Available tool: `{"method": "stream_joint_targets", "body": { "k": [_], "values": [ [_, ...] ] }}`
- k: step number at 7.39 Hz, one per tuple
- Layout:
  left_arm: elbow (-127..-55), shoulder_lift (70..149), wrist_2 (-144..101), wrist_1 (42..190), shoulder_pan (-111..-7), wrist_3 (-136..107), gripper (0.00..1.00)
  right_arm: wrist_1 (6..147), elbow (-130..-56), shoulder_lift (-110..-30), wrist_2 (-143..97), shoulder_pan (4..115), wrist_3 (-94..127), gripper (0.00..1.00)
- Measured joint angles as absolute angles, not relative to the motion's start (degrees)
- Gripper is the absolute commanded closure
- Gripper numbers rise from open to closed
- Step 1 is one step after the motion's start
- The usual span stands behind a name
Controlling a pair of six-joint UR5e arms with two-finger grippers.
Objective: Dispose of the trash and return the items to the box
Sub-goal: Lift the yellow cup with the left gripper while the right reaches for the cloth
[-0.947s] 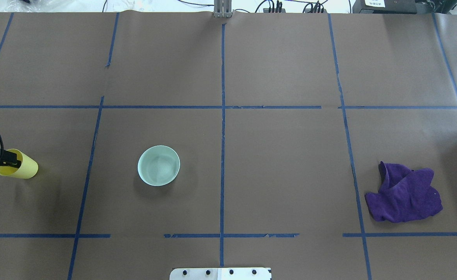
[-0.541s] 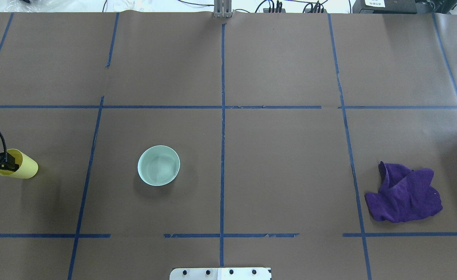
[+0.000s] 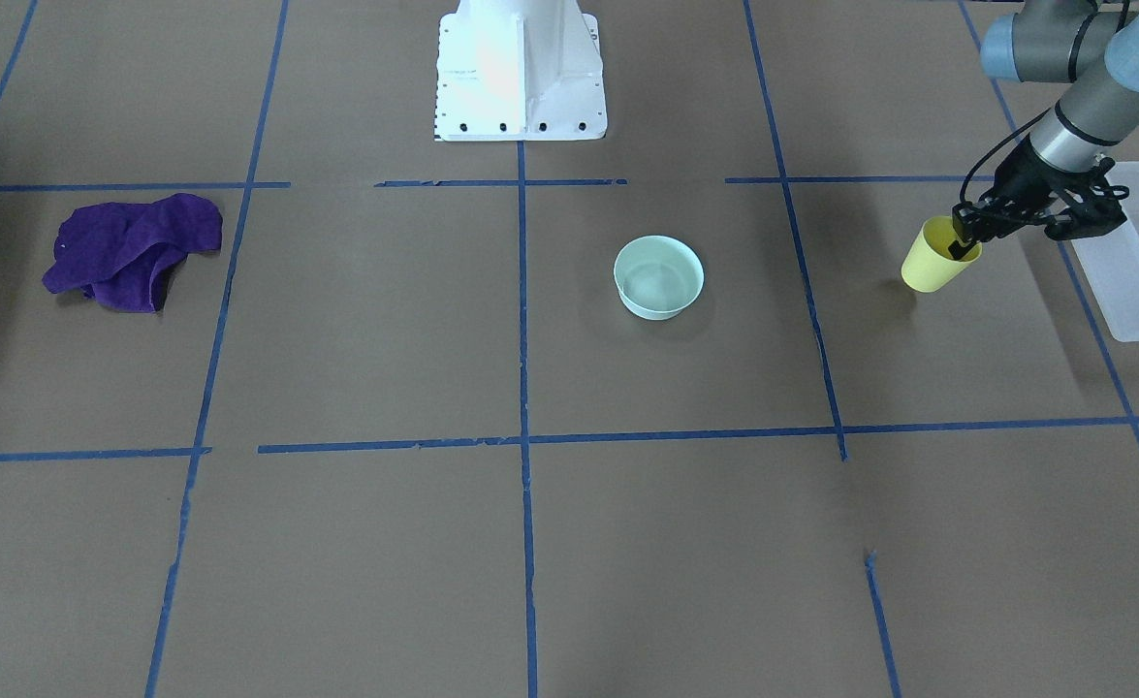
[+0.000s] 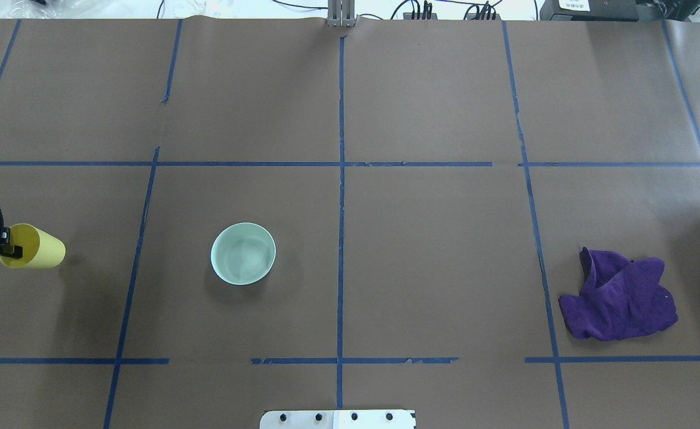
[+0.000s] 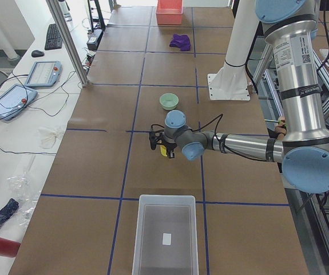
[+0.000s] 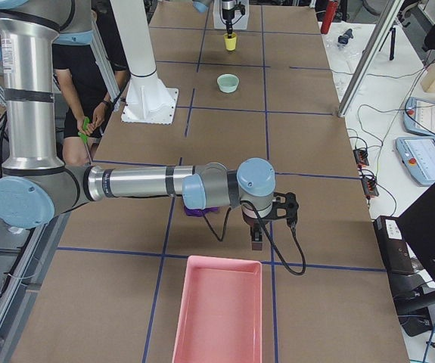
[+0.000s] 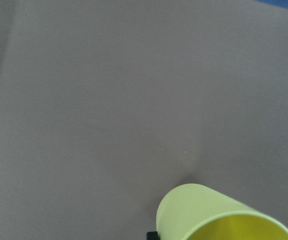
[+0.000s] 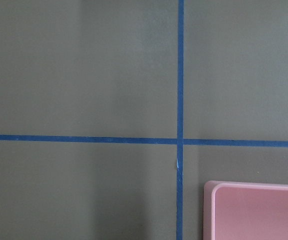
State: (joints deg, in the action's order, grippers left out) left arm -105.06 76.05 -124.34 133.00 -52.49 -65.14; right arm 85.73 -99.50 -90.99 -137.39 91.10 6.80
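Left jaws are clamped on the yellow cup [image 3: 935, 260] at its rim. One finger [image 3: 964, 248] dips inside the mouth and the other sits outside the wall. A rim pinch makes sense: the tapered wall is wide and slick for a side grab, and the lip is the only thin edge.

The cup hangs tilted at the right of the front view, mouth up toward the left arm [image 3: 1078, 121], base down and to frame left. Its shadow sits offset on the bench [image 3: 627, 582], so I read it as lifted clear, though I can't say by how much. It sits at the very tips of the jaws, with the body hanging beyond them, not deep between. The left wrist view shows only its rim and wall at bottom right, over bare bench.

The box [image 3: 1136, 310] is at the right edge of the front view, just beside the cup, top open. My read is that the cup is in transit to it, a short carry.

The bowl [image 3: 659, 278] sits upright mid-frame, well apart from both jaws. I take it as next in line for the box.

The purple cloth [image 3: 133, 250] lies crumpled at frame left. In the right side view the right arm [image 6: 134, 184] reaches past it, near the pink tray [image 6: 217, 314]. The right jaws show only in that view, and they are wide open. The right wrist view shows tape lines and a tray corner, nothing else.
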Motion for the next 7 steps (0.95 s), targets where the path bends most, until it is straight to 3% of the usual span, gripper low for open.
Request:
{"method": "stream_joint_targets", "body": {
  "k": [3,7],
  "values": [
    [-106.8,76.9,-128.9,130.7,-55.6,-64.8,1.0,84.5,-99.7,-92.2,-137.5,85.8,7.2,0.0],
    [-110.0,86.0,-128.7,108.4,-63.2,-49.6,1.0,68.9,-103.2,-97.5,-137.5,75.7,26.9,0.0]
  ]
}}
